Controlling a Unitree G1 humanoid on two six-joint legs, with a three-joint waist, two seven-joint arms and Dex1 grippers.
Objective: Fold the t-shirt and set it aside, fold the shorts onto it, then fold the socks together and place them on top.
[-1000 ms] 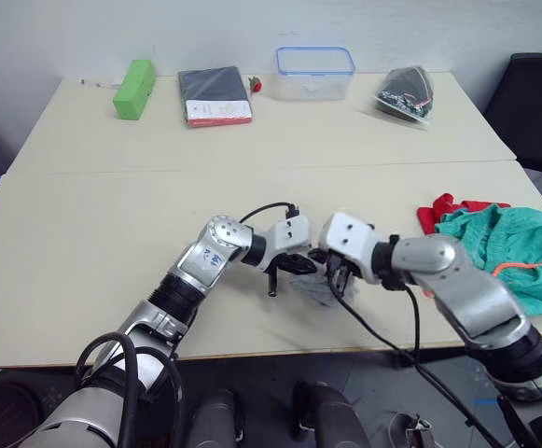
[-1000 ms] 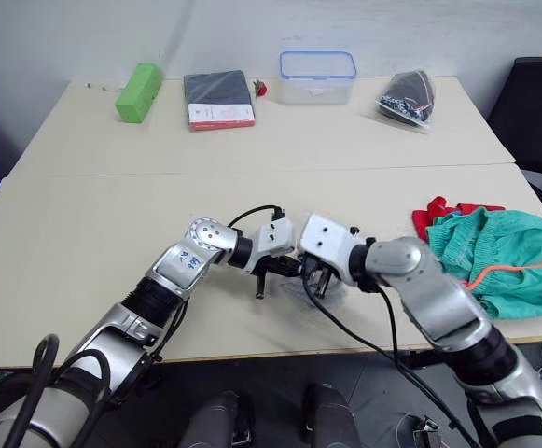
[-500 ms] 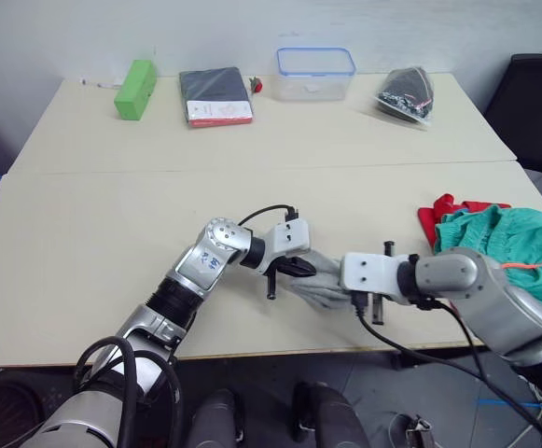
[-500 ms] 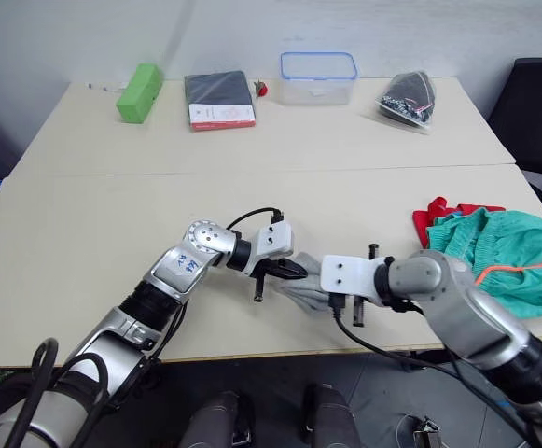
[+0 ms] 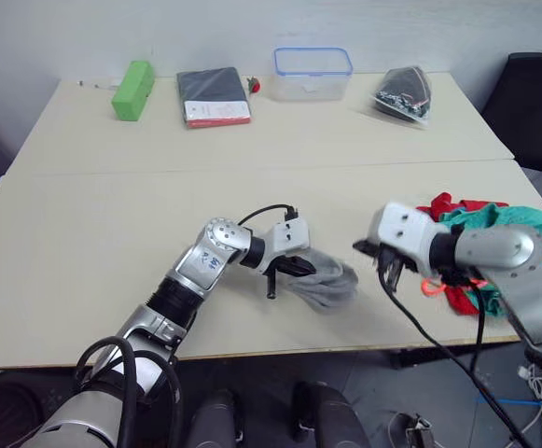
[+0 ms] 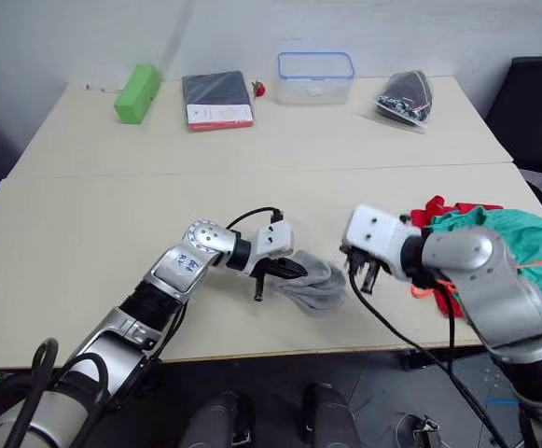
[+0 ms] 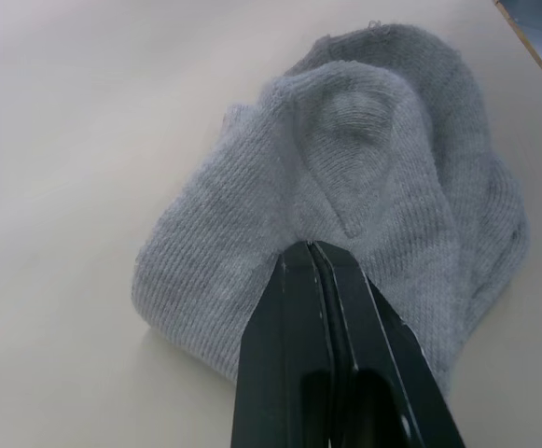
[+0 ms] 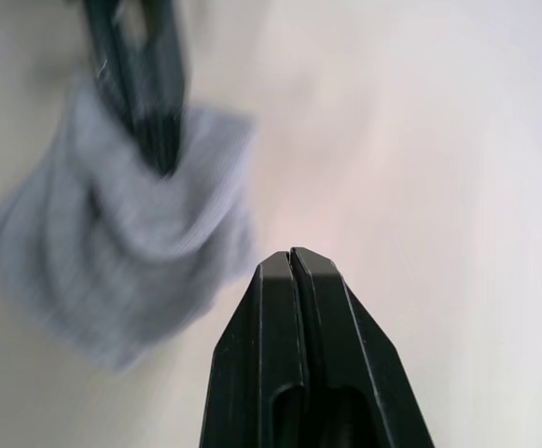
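I am working the sock step, my left gripper [image 7: 310, 257] pinching the bundled socks [image 7: 364, 177] on the table while my right gripper [image 8: 291, 266], clamped on nothing, is hovering just beside them; next, carrying them onto the shorts [image 6: 522, 233].

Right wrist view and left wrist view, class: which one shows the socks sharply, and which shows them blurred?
Left wrist view: the socks look crisp, the knit ribs clear, with the left gripper shut on them. Right wrist view: the socks are smeared and soft, the table pale and washed out, while the right gripper in the foreground stays sharp, shut and empty.
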